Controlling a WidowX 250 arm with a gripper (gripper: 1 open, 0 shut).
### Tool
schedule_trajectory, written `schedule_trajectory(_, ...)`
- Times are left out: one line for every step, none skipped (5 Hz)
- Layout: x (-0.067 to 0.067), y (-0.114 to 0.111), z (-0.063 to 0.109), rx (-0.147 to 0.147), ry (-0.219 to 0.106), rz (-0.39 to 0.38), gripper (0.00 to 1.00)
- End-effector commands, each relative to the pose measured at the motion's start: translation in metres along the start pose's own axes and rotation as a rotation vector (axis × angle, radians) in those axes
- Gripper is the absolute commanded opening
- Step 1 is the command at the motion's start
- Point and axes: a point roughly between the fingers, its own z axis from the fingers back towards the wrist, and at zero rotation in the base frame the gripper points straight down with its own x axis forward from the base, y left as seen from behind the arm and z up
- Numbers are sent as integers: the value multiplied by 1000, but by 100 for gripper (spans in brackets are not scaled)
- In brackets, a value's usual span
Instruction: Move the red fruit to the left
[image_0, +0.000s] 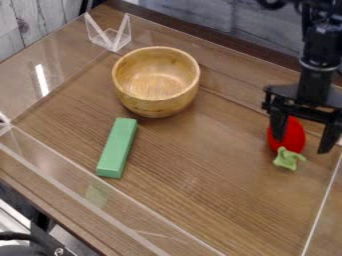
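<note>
Camera view: I judge I should sink the wide-open black gripper (299, 124) squarely around the small bright-red toy strawberry with the green leafy stem (286, 138) before closing, so it cannot roll out. The fruit lies near the right edge of the wooden table (201, 180), by the left finger, ungrasped.

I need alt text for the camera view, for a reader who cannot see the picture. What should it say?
A robot gripper points straight down with its jaws open, the left one overlapping a red fruit at the right of a wooden table. To the left stand a wooden bowl and, nearer the camera, a green block.
</note>
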Motion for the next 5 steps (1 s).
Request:
schedule_trajectory(22,-1,6,-8,-76,-33,100)
schedule_trajectory(27,-5,14,4,-93,-48,100)
schedule_trajectory(30,-8,18,20,-92,-68,100)
schedule_trajectory(32,-18,11,34,-92,-70,100)
schedule_trajectory(32,-25,6,49,-97,-68,100)
